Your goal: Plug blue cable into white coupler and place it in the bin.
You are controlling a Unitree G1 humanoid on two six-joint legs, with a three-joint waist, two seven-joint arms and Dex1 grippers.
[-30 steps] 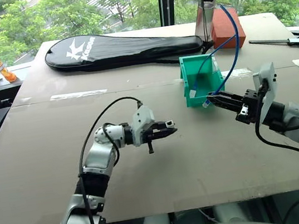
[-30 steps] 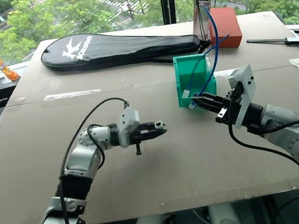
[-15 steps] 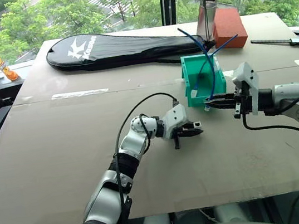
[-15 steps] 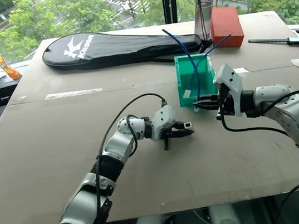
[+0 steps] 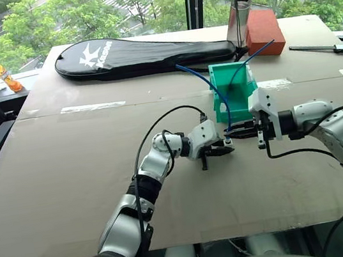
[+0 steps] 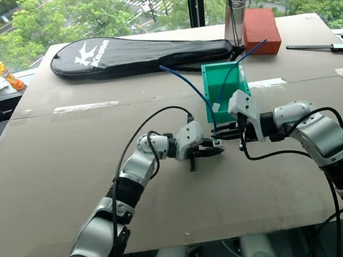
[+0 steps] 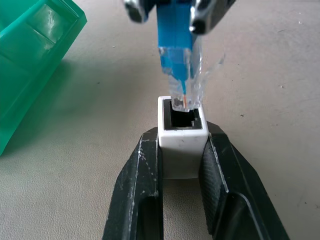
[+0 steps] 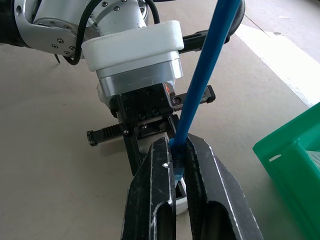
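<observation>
Both our arms reaching inward before the bin (image 5: pixel 234 96), left gripper (image 5: pixel 226 148) clamped on the white coupler (image 7: pixel 182 131), right gripper (image 5: pixel 232 133) pinching the blue cable (image 8: pixel 202 82), its clear plug (image 7: pixel 184 92) at the coupler's socket mouth

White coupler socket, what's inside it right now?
The white coupler socket looks dark and mostly empty; the blue cable has its clear plug tip just at the opening, not seated. Deeper inside cannot be seen.

The white coupler (image 7: pixel 182 142) looked smooth, matt plastic; the bin (image 7: pixel 31 60) was glossy green plastic; the tabletop (image 7: pixel 75 165) was matt and slightly rough.
</observation>
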